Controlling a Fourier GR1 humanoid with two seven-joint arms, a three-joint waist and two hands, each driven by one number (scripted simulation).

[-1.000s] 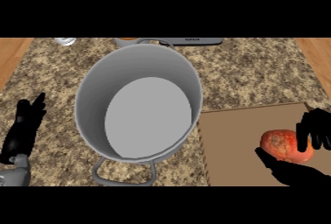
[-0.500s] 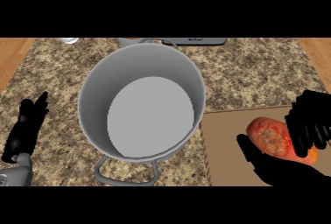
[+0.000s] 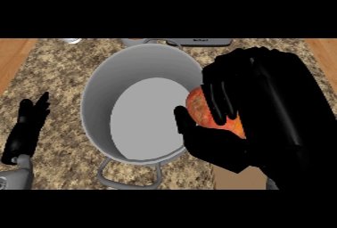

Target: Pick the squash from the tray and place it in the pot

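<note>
In the head view, the squash point(image 3: 214, 115) sits right of the frame's centre, held in the right robot hand point(image 3: 263, 111), whose fingers curl over its right side while the thumb wraps under it from below. Only a strip of the squash shows between them: a rounded orange-red body with paler yellowish mottling, its visible part running at a slant from upper left to lower right; which way its ends point cannot be told, since the hand hides them. The squash overlaps the right rim of the pot point(image 3: 99, 111), a large grey vessel with a pale flat bottom and a loop handle at its lower edge, filling the frame's middle. The pot stands on the table point(image 3: 59, 67), a speckled brown stone top. The left robot hand point(image 3: 30, 122) shows at the left edge of the frame, fingers straight and pointing up, holding nothing, well apart from the pot. The tray is not clearly visible behind the right hand.
</note>
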